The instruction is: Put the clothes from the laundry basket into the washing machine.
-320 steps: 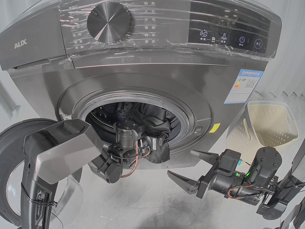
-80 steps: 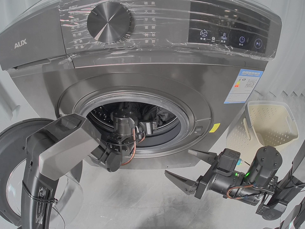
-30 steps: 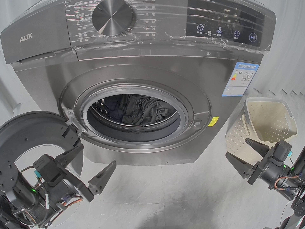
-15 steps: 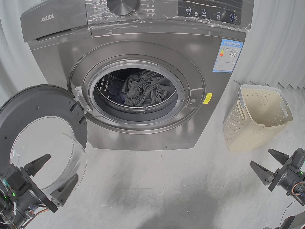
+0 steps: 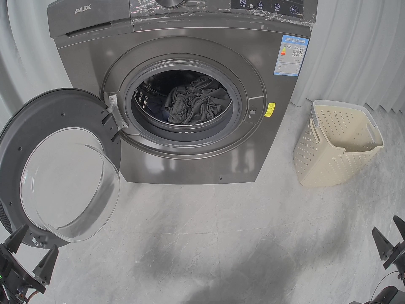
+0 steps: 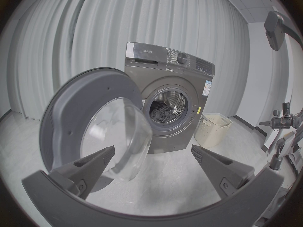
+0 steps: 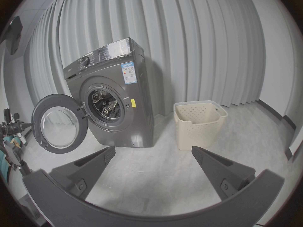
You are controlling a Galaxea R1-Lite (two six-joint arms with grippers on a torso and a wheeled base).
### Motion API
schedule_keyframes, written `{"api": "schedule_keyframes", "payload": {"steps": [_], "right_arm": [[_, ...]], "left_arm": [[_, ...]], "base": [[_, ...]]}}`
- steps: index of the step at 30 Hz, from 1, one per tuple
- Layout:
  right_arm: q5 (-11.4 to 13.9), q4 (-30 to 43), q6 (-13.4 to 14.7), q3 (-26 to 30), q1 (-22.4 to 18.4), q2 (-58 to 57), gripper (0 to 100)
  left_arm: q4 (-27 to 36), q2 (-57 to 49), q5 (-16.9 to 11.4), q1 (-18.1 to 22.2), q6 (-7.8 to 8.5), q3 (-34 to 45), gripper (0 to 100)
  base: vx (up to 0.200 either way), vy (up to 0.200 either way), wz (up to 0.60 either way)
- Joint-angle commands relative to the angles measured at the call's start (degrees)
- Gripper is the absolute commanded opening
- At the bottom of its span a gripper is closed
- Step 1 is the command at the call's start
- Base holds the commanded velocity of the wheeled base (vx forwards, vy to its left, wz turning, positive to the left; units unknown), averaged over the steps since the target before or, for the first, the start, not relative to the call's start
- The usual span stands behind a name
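now | clothes: dark grey, crumpled, inside drum | left gripper, right gripper: jaws apart, empty

A: Your left gripper sits low at the near left corner of the head view, jaws spread wide.
B: Agreed. In its own wrist view you can see the two dark, wedge-shaped fingers pointing forward and well apart.
A: Your right gripper sits low at the near right edge, tips angled up and to the left.
B: Its jaws are parted just as wide. You have both arms held close in, one on each side.
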Motion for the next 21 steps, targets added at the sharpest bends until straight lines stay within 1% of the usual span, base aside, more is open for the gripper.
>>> {"api": "schedule_keyframes", "payload": {"steps": [1, 2, 5, 6, 7, 8, 9, 10, 11, 12, 13, 14, 15, 16, 17, 18, 19, 20, 21], "right_arm": [[1.74, 16.40, -0.49, 0.92, -7.53, -23.47, 100], [1.83, 16.84, -0.23, 1.01, -7.44, -23.12, 100], [1.91, 18.33, -0.05, 1.01, -7.53, -22.68, 100], [1.65, 19.91, -0.49, 1.01, -7.53, -22.68, 100], [1.30, 21.14, -1.11, 0.92, -7.53, -22.68, 100], [1.39, 21.76, -1.63, 0.92, -7.62, -22.59, 100], [1.74, 22.02, -2.42, 0.84, -7.71, -22.51, 100], [2.00, 22.29, -3.30, 0.84, -7.71, -22.51, 100], [2.09, 22.37, -3.83, 0.84, -7.71, -22.51, 100], [3.23, 22.20, -5.68, 0.84, -7.71, -22.51, 100], [8.07, 23.08, -6.56, 1.01, -7.71, -22.51, 100], [11.58, 24.13, -6.91, 1.01, -7.71, -22.33, 100], [13.34, 24.57, -7.08, 1.01, -7.62, -22.42, 100], [11.32, 24.57, -6.56, 1.01, -7.88, -22.33, 100], [9.91, 24.48, -6.12, 1.01, -8.06, -22.15, 100], [6.75, 24.66, -5.06, 1.01, -11.40, -23.03, 100], [7.45, 24.66, -5.06, 1.01, -14.30, -24.62, 100], [8.42, 24.57, -5.32, 1.01, -15.44, -25.67, 100], [8.86, 24.57, -5.68, 0.92, -14.74, -26.99, 100]], "left_arm": [[13.85, -20.37, -7.59, 13.90, -0.28, 1.01, 100], [14.73, -20.37, -7.94, 14.16, -0.19, 1.01, 100], [16.05, -20.28, -7.59, 15.04, -0.46, 1.01, 100], [17.02, -20.37, -7.59, 15.39, -0.46, 1.01, 100], [19.57, -20.37, -7.41, 16.09, -0.37, 1.01, 100], [22.11, -20.72, -7.76, 17.32, -0.46, 0.92, 100], [23.87, -21.51, -8.38, 19.08, -0.10, 0.57, 100], [23.78, -22.83, -8.99, 20.22, 0.60, 0.57, 100], [23.61, -23.79, -9.35, 20.58, 0.69, 0.57, 100], [22.91, -25.38, -10.75, 21.19, 1.48, 0.84, 100], [21.85, -25.55, -11.72, 20.93, 1.39, 1.01, 100], [21.94, -25.55, -11.72, 20.93, 1.30, 1.01, 100], [22.03, -25.55, -11.02, 20.93, 1.21, 0.92, 100], [21.85, -25.55, -9.08, 21.01, 1.21, 1.01, 100], [21.76, -25.55, -7.85, 20.93, 1.39, 1.01, 100], [22.38, -25.55, -2.58, 21.01, 2.18, 1.01, 100], [22.20, -25.46, -0.65, 21.01, 3.32, 1.01, 100], [22.11, -25.55, -0.38, 21.01, 4.47, 1.01, 100], [22.11, -25.46, -0.29, 21.01, 4.73, 1.01, 100]], "base": [[0.000, 0.000, 0.00], [0.000, 0.000, 0.00], [0.000, 0.000, 0.00], [0.000, 0.000, 0.00], [0.000, 0.000, 0.00], [0.000, 0.000, 0.00], [0.000, 0.000, 0.00], [0.000, 0.000, 0.00], [0.000, 0.000, 0.00], [0.000, 0.000, 0.00], [0.000, 0.000, 0.00], [0.000, 0.000, 0.00], [0.000, 0.000, 0.00], [0.000, 0.000, 0.00], [0.000, 0.000, 0.00], [0.000, 0.000, 0.00], [0.000, 0.000, 0.00], [0.000, 0.000, 0.00], [0.000, 0.000, 0.00]]}}
